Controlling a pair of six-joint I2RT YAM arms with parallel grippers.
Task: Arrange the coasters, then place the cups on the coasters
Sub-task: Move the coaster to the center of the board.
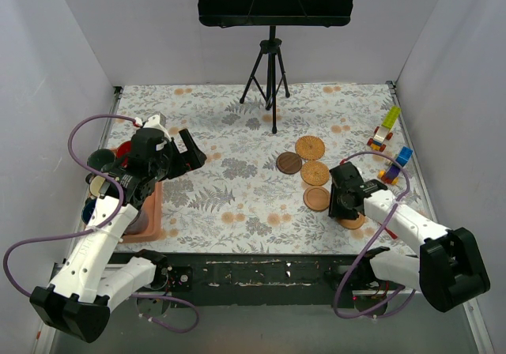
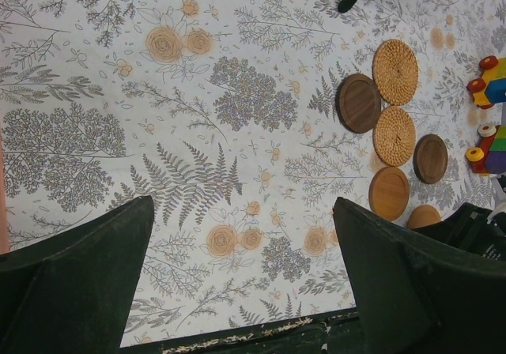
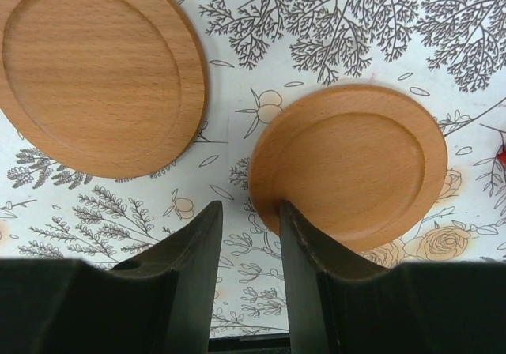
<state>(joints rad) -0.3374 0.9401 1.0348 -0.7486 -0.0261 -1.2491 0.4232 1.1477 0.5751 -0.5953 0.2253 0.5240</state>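
Six coasters lie in a cluster right of centre: two rattan (image 2: 395, 71) (image 2: 394, 135), two dark brown (image 2: 359, 103) (image 2: 431, 158) and two orange-brown wood ones (image 3: 99, 69) (image 3: 348, 164). My right gripper (image 3: 250, 205) hangs low over them, open a little, the nearer wood coaster's rim between its fingers. Its right finger (image 3: 294, 226) touches the rim of the nearer wood coaster (image 1: 356, 221). My left gripper (image 2: 243, 204) is wide open above the cloth with nothing in it. The cups sit at the far left, largely hidden by the left arm; a red one (image 1: 122, 148) and a cream one (image 1: 98, 186) peek out.
A salmon-pink tray (image 1: 151, 212) lies under the left arm at the table's left edge. Colourful toy blocks (image 1: 384, 135) (image 1: 397, 164) stand at the right edge. A music stand's tripod (image 1: 269, 81) stands at the back centre. White walls enclose the table.
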